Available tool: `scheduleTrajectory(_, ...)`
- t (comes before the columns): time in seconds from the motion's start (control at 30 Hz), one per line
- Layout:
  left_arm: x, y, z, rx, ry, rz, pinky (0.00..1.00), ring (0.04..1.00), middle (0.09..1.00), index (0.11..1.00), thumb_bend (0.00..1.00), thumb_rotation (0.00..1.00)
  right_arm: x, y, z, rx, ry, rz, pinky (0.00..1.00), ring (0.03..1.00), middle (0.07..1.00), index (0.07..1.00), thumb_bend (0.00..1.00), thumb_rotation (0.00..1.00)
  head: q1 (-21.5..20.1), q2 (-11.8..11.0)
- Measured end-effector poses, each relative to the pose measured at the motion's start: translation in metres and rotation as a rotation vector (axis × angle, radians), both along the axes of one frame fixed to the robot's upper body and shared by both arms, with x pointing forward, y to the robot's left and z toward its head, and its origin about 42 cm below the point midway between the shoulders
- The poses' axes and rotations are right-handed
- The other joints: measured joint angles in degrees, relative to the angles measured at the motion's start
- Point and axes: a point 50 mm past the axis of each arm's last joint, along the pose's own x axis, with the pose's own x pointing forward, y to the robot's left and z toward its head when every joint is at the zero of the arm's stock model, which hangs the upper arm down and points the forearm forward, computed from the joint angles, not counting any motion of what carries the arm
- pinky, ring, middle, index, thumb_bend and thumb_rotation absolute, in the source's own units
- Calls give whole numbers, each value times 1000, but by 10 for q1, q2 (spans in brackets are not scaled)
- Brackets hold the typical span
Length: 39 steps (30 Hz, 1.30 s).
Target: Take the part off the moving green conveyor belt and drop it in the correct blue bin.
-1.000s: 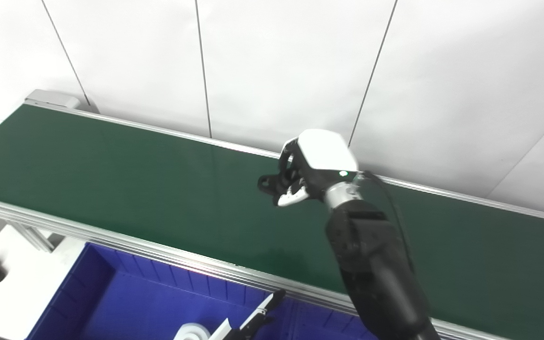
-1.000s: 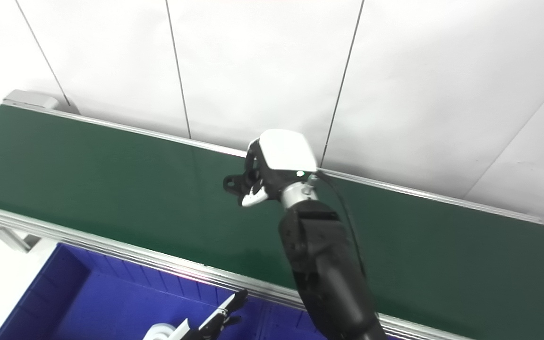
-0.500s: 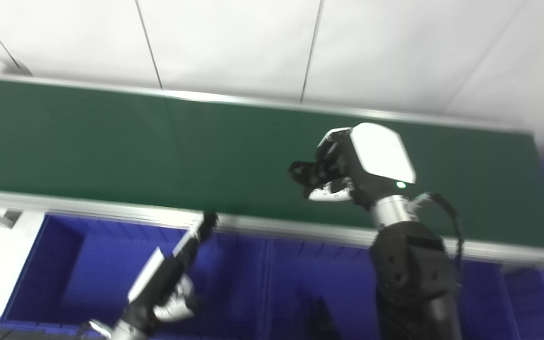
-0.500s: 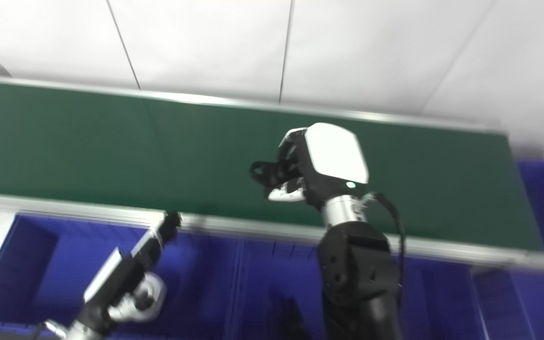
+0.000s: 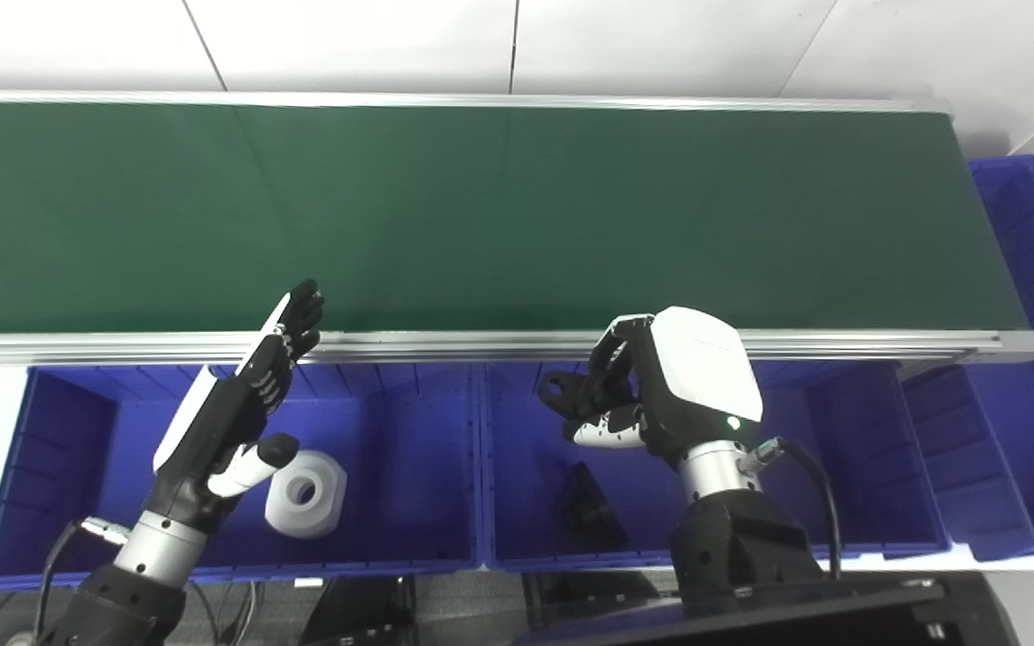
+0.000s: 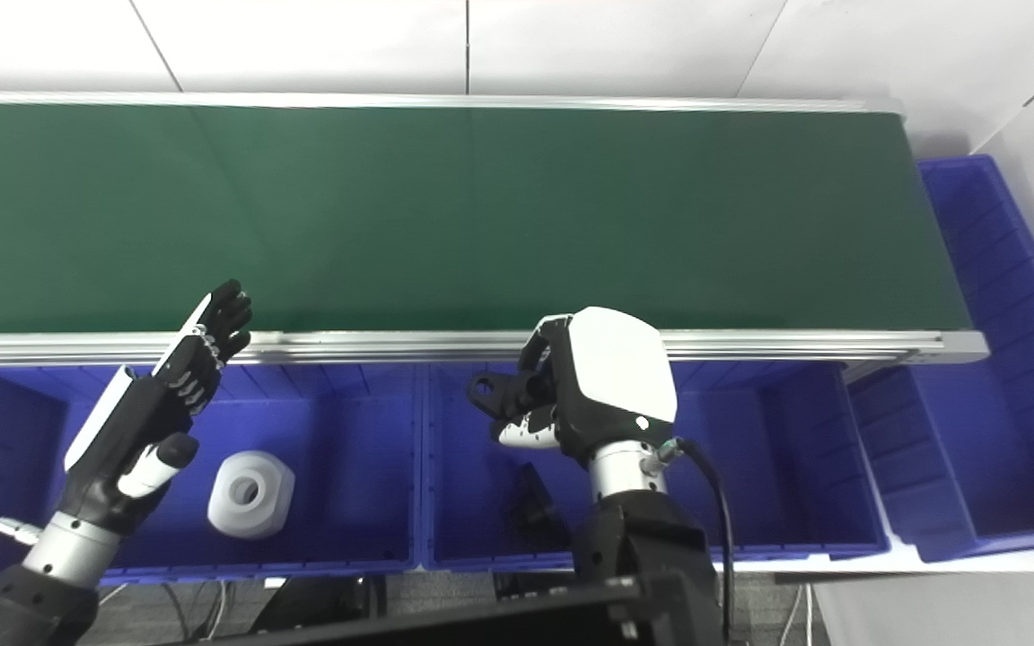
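The right robot hand grips a black part above the middle blue bin, at 6 o'clock from the conveyor belt; pick done, release remains. The left robot hand is spread open, empty.

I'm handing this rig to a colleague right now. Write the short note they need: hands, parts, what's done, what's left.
Right hand: shut on a small black part, held above the middle blue bin.
Left hand: open, fingers straight, holding nothing, above the left blue bin.
Green conveyor belt: no part on the visible stretch.
Left bin holds a white part; middle bin holds another black part.
Done: part lifted off the belt.
Left: release it, probably into the middle bin, since the part there looks similar.
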Motion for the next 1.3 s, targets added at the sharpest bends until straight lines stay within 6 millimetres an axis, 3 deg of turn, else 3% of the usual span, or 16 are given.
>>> scheduleTrajectory(0.33, -3, 0, -2, 4, 16, 7, 966, 1000, 1000, 1000, 867, 829, -4, -12, -38, -46, 99, -30, 249, 346, 422, 533, 520, 0, 20, -14)
scheduleTrajectory(0.37, -3, 0, -2, 4, 17, 7, 963, 1000, 1000, 1000, 872, 827, -4, -13, -43, -60, 118, -31, 298, 407, 490, 521, 521, 58, 25, -17)
scheduleTrajectory(0.4, -4, -1, -2, 4, 18, 8, 962, 1000, 1000, 1000, 873, 826, -5, -14, -48, -76, 136, -34, 336, 448, 542, 550, 586, 130, 26, -17)
scheduleTrajectory(0.43, -4, -1, -2, 2, 18, 9, 961, 1000, 1000, 1000, 874, 826, -6, -15, -51, -96, 153, -42, 383, 498, 601, 618, 714, 234, 30, -18)
scheduleTrajectory(0.47, -4, -2, -2, -1, 19, 10, 958, 1000, 1000, 1000, 878, 827, -8, -17, -53, -121, 166, -50, 474, 584, 678, 687, 835, 368, 34, -20)
scheduleTrajectory(0.53, -5, -4, -3, -3, 21, 13, 949, 998, 1000, 1000, 893, 832, -9, -19, -53, -179, 191, -57, 701, 762, 831, 819, 967, 625, 40, -22)
scheduleTrajectory(0.57, -6, -6, -4, 1, 21, 14, 942, 994, 1000, 1000, 901, 837, -9, -18, -54, -197, 216, -56, 833, 848, 901, 880, 991, 742, 47, -25)
scheduleTrajectory(0.6, -7, -7, -4, 2, 22, 14, 941, 993, 1000, 1000, 901, 837, -10, -18, -54, -205, 237, -56, 846, 856, 908, 886, 993, 753, 47, -25)
scheduleTrajectory(0.63, -8, -9, -5, -2, 24, 16, 949, 996, 1000, 1000, 905, 833, -11, -18, -55, -217, 262, -54, 937, 906, 945, 917, 998, 825, 47, -25)
scheduleTrajectory(0.7, -9, -10, -5, -4, 27, 16, 948, 994, 1000, 1000, 901, 839, -13, -18, -56, -228, 284, -53, 992, 946, 972, 942, 1000, 922, 58, -28)
scheduleTrajectory(0.83, -11, -11, -6, 10, 20, 11, 945, 993, 1000, 1000, 903, 833, -14, -19, -55, -230, 293, -51, 1000, 948, 973, 947, 1000, 978, 78, -37)
scheduleTrajectory(0.97, -14, -15, -9, -1, 19, 4, 969, 1000, 1000, 1000, 873, 801, -17, -19, -55, -137, 204, -48, 705, 768, 812, 823, 1000, 913, 114, -50)
scheduleTrajectory(1.07, -16, -15, -16, 0, 44, 3, 964, 1000, 1000, 1000, 860, 796, -21, -21, -56, 35, 84, -42, 554, 643, 695, 760, 908, 893, 136, -58)
scheduleTrajectory(1.17, -19, -15, -25, 3, 76, 4, 971, 1000, 1000, 1000, 869, 786, -28, -18, -58, 218, -5, -60, 544, 643, 701, 743, 793, 913, 162, -78)
scheduleTrajectory(1.23, -22, -15, -29, 2, 89, 5, 975, 1000, 1000, 1000, 867, 784, -38, -14, -59, 365, -44, -78, 570, 668, 721, 742, 773, 913, 163, -78)
scheduleTrajectory(1.3, -24, -17, -30, -5, 85, 6, 977, 1000, 1000, 1000, 854, 783, -49, -9, -58, 504, -93, -99, 630, 717, 764, 759, 762, 903, 185, -96)
